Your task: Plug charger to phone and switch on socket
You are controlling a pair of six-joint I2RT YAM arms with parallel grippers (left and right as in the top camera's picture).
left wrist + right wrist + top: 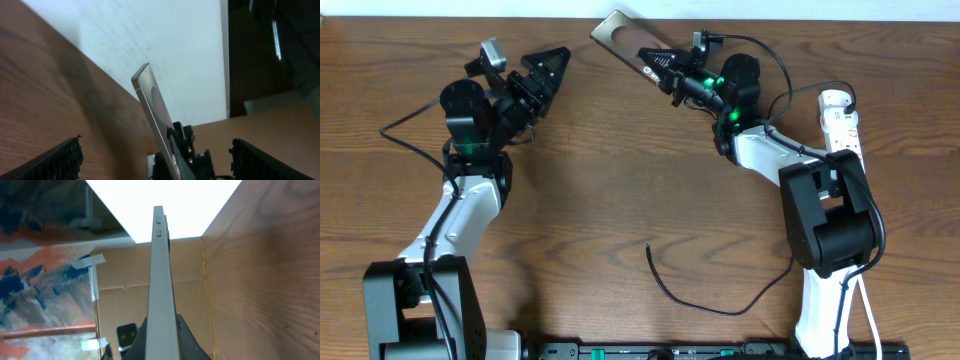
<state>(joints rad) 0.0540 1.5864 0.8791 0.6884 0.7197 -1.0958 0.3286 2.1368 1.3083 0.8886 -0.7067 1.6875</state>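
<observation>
- Overhead: the right gripper [658, 62] is clamped tight on one end of the flat, brownish, glossy rectangular phone [620, 38], at the far edge of the brown wooden table [620, 180]. The pale lettering sits at the gripped end, and the free end points towards the far left.
- The left gripper [552, 75] is spread wide and holds nothing. It points at the phone from the left, with bare wood between them.
- The long, thin black charger cable [705, 300] lies in a loose curve on the near part of the table, well apart from the phone. One tip is free on the wood; the other end runs out of sight under the right arm.
- The short white power strip [840, 118] with small red marks lies at the far right, just beside the right arm.
- Left wrist: the two ridged black pads [57, 162] stand far apart at the bottom corners. Between them the phone shows edge-on and tilted — its lower end is in the dark jaws of the right gripper, its upper corner against the white wall [175, 45].
- Right wrist: the phone rises straight up the middle as a thin grey edge, with two small side buttons [158, 224] near its top. The dark fingers [192, 347] press on both faces at the bottom. Wood lies to the right — brown cardboard [125, 305] stands behind.
</observation>
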